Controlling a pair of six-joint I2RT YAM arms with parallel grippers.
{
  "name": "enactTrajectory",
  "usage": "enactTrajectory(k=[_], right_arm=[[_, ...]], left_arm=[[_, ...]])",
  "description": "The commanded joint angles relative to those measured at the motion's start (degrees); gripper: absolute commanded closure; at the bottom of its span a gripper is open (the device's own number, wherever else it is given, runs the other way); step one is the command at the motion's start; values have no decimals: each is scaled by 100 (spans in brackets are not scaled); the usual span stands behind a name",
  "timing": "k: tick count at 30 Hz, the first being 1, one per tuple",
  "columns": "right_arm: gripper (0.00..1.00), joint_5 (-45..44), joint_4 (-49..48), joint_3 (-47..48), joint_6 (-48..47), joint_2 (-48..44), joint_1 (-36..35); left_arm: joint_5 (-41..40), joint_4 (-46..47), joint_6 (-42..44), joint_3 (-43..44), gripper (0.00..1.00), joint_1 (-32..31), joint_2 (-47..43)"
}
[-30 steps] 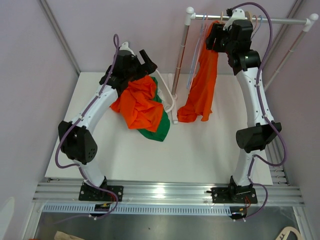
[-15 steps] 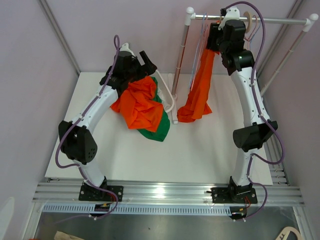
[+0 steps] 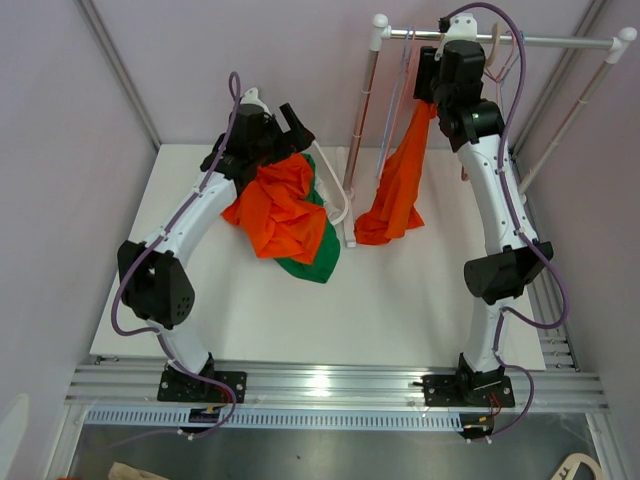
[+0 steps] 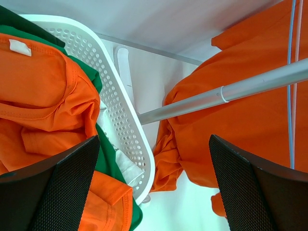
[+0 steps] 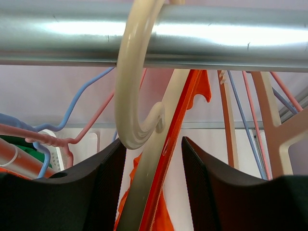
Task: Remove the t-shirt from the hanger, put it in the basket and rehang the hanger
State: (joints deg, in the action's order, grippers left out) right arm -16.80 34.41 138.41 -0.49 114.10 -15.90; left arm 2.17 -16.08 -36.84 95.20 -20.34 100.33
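Note:
An orange t-shirt (image 3: 398, 190) hangs bunched and narrow from a cream hanger (image 5: 130, 96) hooked over the metal rail (image 3: 560, 41) at the back right. Its lower end rests on the table. My right gripper (image 3: 432, 70) is up at the rail. In the right wrist view the right gripper (image 5: 153, 142) is open, a jaw on each side of the hanger's arm and the shirt's orange edge (image 5: 173, 139), just below the hook. My left gripper (image 3: 297, 120) is wide open and empty over the basket; the left wrist view (image 4: 154, 139) shows the hanging shirt (image 4: 240, 120) beyond it.
A white perforated basket (image 4: 115, 110) holds a pile of orange (image 3: 280, 210) and green (image 3: 315, 260) shirts at the back left. The rack's post (image 3: 362, 120) stands between the basket and the hanging shirt. Blue and pink hangers (image 5: 72, 115) hang on the rail (image 5: 192, 38).
My right gripper has turned a little, staying near the hanger's hook. The hanging shirt has swung and drawn in narrower. The left arm has not moved.

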Motion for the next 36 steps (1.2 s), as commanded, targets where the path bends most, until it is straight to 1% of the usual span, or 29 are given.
enactTrajectory(k=[1, 2, 3, 6, 7, 8, 9, 10, 11, 12, 17, 18, 21, 26, 29, 30, 33, 35, 36], right_arm=[[85, -236, -216, 116, -118, -266, -53], [88, -236, -216, 116, -109, -292, -62], [99, -254, -216, 116, -100, -327, -71], [100, -254, -198, 116, -83, -424, -106], [99, -254, -207, 107, -74, -441, -132], [92, -245, -181, 107, -39, -468, -141], [68, -193, -181, 90, 22, -485, -141], [61, -71, -198, 81, 23, -529, -141], [57, -8, -207, 64, 127, -547, -133], [50, 71, -198, 63, 198, -565, -124], [46, 852, -172, 63, 848, -565, -1], [40, 958, -163, 63, 927, -556, 25], [31, 1188, -154, 37, 1060, -477, 43], [31, 1135, -75, 37, 1104, -345, 52], [41, 1021, -66, 81, 1104, -336, 35], [47, 968, -49, 133, 1052, -345, 17], [63, 652, 39, 282, 981, -328, -53], [63, 538, 222, 406, 946, -240, -62], [59, 511, 285, 458, 937, -196, -54]], left_arm=[[108, 210, 80, -19, 0, -23, -119], [108, 210, 80, -28, 1, -40, -119], [108, 210, 80, -28, 0, -40, -128], [108, 210, 80, -19, 1, -67, -137], [116, 201, 89, -1, 0, -67, -137], [108, 201, 89, -1, 1, -84, -137], [116, 193, 98, 7, 0, -84, -137], [108, 184, 98, -1, 0, -84, -146], [108, 175, 98, 7, 1, -93, -146], [125, 158, 98, 16, 0, -93, -154], [152, 131, 116, 25, 0, -93, -163], [143, 122, 133, 34, 0, -93, -163], [134, 105, 168, 34, 0, -93, -172], [143, 78, 221, 34, 0, -93, -155], [160, 78, 239, 69, 1, -93, -137], [160, 78, 247, 60, 0, -93, -137], [187, 87, 239, 104, 0, -93, -102], [222, 87, 230, 113, 0, -93, -67], [231, 87, 221, 130, 1, -93, -58]])
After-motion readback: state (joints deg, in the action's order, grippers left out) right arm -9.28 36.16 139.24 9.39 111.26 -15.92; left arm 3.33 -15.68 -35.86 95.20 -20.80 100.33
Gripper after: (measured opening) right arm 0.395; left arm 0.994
